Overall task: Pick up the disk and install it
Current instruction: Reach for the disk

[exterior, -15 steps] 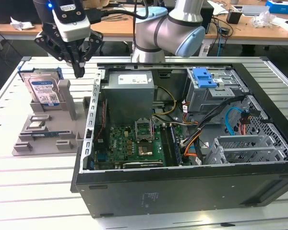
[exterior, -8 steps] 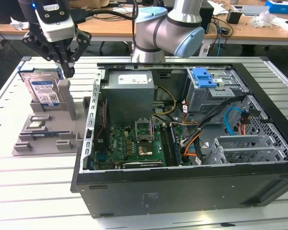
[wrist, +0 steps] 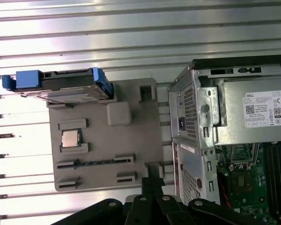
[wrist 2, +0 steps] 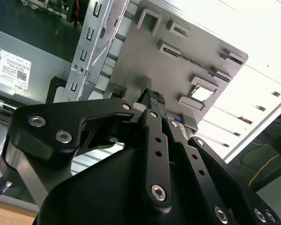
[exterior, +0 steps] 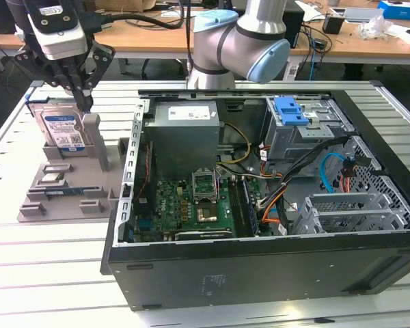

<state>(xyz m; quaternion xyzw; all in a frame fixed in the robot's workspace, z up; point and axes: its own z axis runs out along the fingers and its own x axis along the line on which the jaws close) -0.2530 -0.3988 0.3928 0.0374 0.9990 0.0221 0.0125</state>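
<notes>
One open computer case (exterior: 260, 273) up front, grey fixture plate (exterior: 61, 198) on the exterior view's left of it, disk (exterior: 60, 130) standing on edge at the plate's far end, gripper (exterior: 87, 104) pinched closed, empty, just beside the disk's top.

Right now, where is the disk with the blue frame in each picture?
Exterior view: the disk stands upright on the grey tray, at the exterior view's left, beside the computer case.
First wrist view: the disk sits at a corner of the grey tray, on the side away from the computer case.
Second wrist view: I cannot make it out; the gripper stands in front of the grey tray.
Shared landmark: the grey tray.
</notes>
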